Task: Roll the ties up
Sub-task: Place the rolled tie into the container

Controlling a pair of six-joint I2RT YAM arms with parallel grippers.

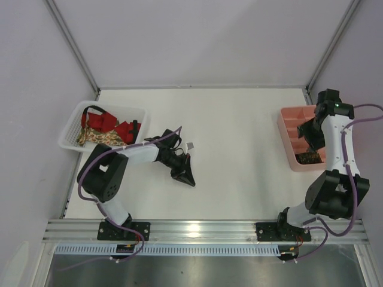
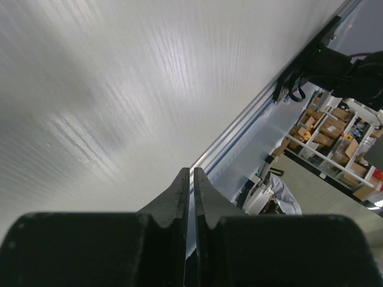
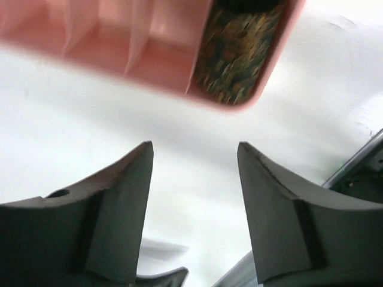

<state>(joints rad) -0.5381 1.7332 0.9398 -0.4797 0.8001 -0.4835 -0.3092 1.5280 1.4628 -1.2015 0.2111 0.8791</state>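
Observation:
A rolled dark brown tie (image 1: 309, 157) with reddish-gold speckles sits in the near end compartment of the pink tray (image 1: 286, 134). It also shows in the right wrist view (image 3: 239, 48). My right gripper (image 1: 309, 135) hangs over the tray, open and empty (image 3: 194, 143). Red ties (image 1: 125, 128) and a beige floral tie (image 1: 99, 137) lie bunched in a white basket (image 1: 72, 128) at the left. My left gripper (image 1: 187, 178) rests low over the table's middle left, shut on nothing (image 2: 192, 170).
The table is bare just beyond my left gripper. The pink tray has several compartments (image 3: 102, 30) with nothing in them. A metal rail (image 1: 203, 230) runs along the table's near edge.

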